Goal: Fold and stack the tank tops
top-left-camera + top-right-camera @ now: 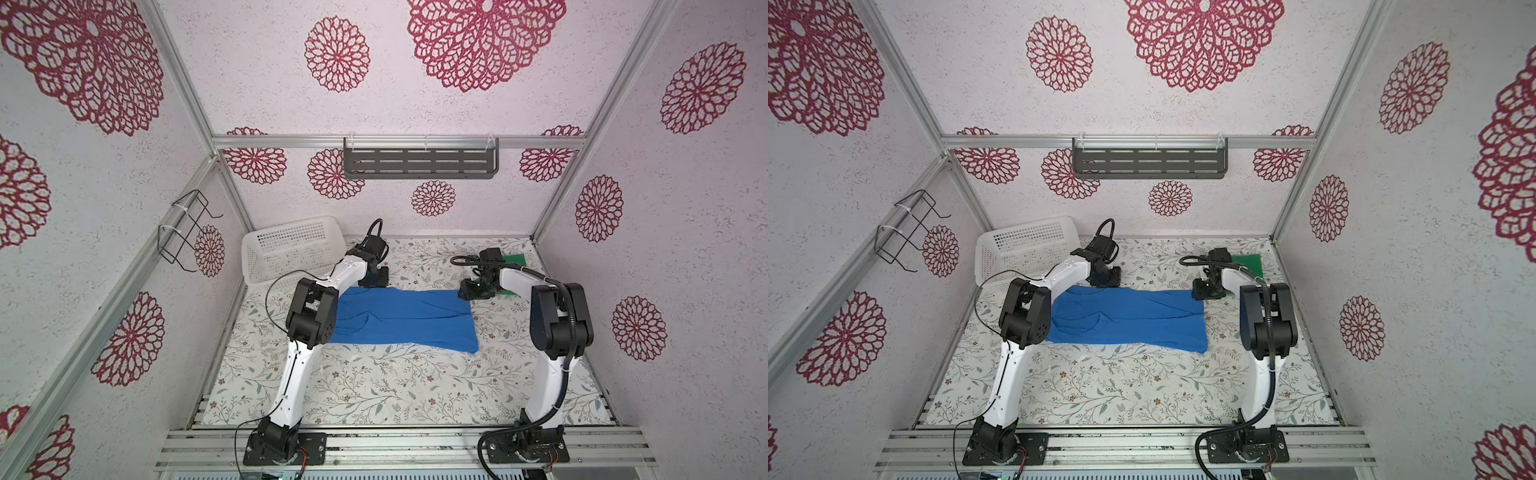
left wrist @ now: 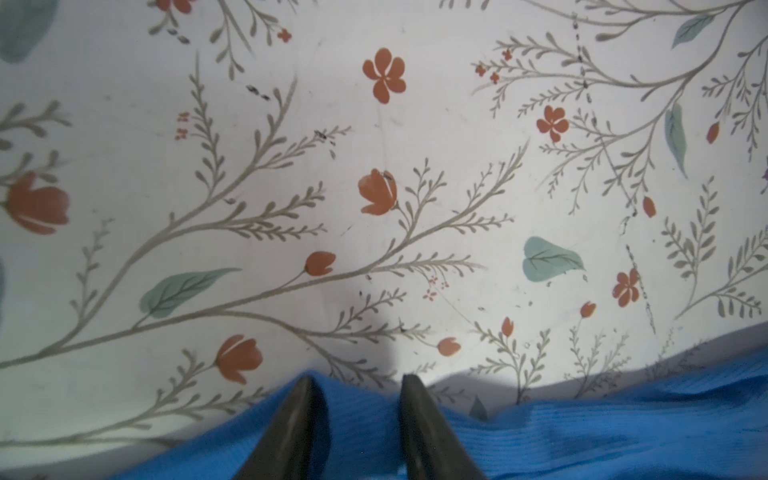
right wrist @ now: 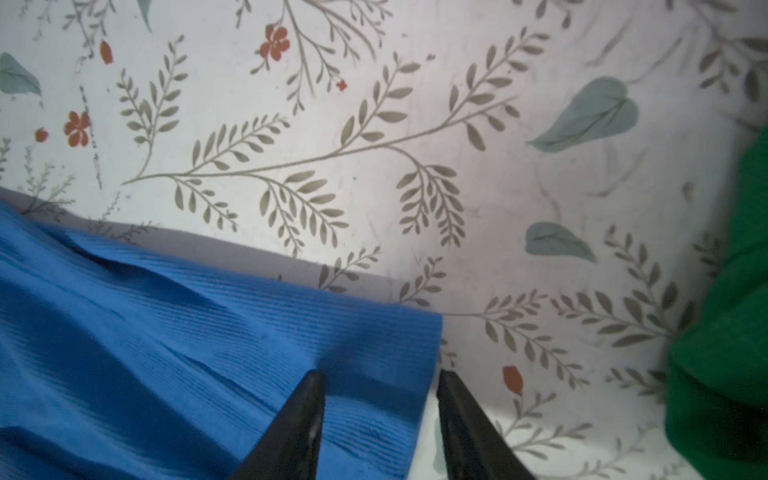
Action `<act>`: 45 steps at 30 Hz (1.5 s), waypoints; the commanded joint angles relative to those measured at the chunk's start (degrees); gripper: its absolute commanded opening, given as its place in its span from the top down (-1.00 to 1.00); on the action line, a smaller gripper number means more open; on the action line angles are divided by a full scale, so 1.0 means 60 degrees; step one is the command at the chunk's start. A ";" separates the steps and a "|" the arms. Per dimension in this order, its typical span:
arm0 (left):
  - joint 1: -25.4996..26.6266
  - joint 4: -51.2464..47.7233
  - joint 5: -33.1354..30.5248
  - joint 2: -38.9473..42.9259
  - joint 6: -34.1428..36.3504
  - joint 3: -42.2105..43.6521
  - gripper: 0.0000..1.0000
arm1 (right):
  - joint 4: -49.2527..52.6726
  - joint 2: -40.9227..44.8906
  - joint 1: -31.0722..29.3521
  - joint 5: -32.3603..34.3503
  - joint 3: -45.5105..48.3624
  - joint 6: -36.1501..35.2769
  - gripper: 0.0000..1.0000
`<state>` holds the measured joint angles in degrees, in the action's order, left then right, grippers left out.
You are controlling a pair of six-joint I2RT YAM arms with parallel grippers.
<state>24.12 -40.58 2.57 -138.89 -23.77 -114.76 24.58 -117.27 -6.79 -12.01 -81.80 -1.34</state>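
Left gripper (image 2: 358, 380) hovers with its jaws parted over the far edge of the blue tank top (image 1: 407, 320), cloth showing in the gap. The right gripper (image 3: 380, 374) is also spread, straddling the far right corner with one finger above cloth and one above the bare table (image 1: 374, 395). The blue top lies as a long band across mid-table; the green tank top (image 1: 515, 259) sits at the far right corner, partly hidden by the right arm. Closing here could catch only the upper layer or miss the corner, dragging the fold askew
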 commanded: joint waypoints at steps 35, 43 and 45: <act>0.0749 0.2408 -0.1997 0.4832 -0.0075 0.5397 1.00 | -0.1671 0.4366 -0.0346 0.0566 0.3504 0.0157 1.00; 0.2212 0.4169 -0.3727 0.7049 -0.2837 0.9683 1.00 | -0.2524 0.6775 -0.0556 0.0604 0.6108 0.1425 1.00; 0.2451 0.4577 -0.3891 0.7387 -0.3654 1.0599 1.00 | -0.2613 0.7209 -0.0605 0.0485 0.6701 0.1718 1.00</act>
<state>37.91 -18.33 -15.94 -96.68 -36.27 -56.73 11.55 -77.60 -10.00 -9.30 -44.51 4.43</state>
